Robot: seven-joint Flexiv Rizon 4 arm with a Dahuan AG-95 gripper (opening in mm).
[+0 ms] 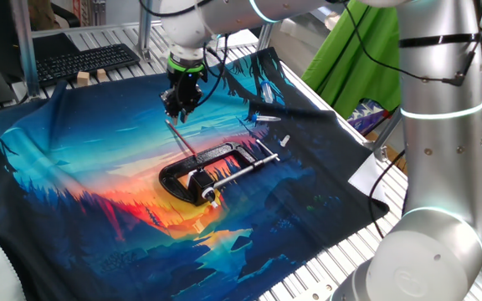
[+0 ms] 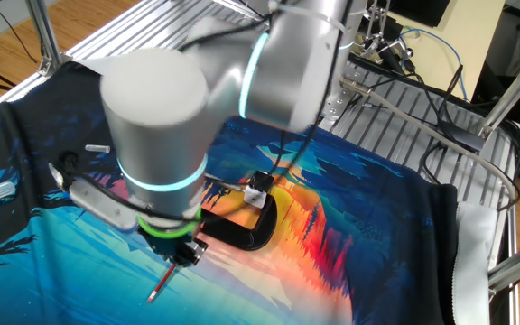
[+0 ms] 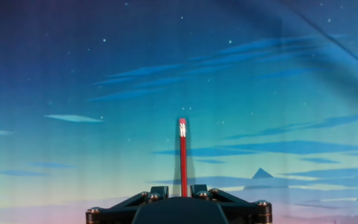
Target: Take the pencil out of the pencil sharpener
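My gripper (image 1: 181, 102) is above the pencil (image 3: 183, 155), a thin dark red stick that lies below the fingers. In the hand view its tip rests on the printed cloth (image 3: 73, 74). In the other fixed view the pencil (image 2: 162, 283) lies below the gripper (image 2: 184, 255), leaning on the black clamp-like object (image 2: 246, 230). In one fixed view that black object (image 1: 192, 174) with its silver rod (image 1: 245, 165) lies mid-cloth, below and right of the gripper.
A keyboard (image 1: 86, 60) and small wooden blocks (image 1: 83, 79) lie at the back left. Small white parts (image 1: 266, 119) lie on the cloth behind the clamp. The robot's arm column (image 1: 438, 150) stands at the right. Slatted table rails (image 2: 395, 135) surround the cloth.
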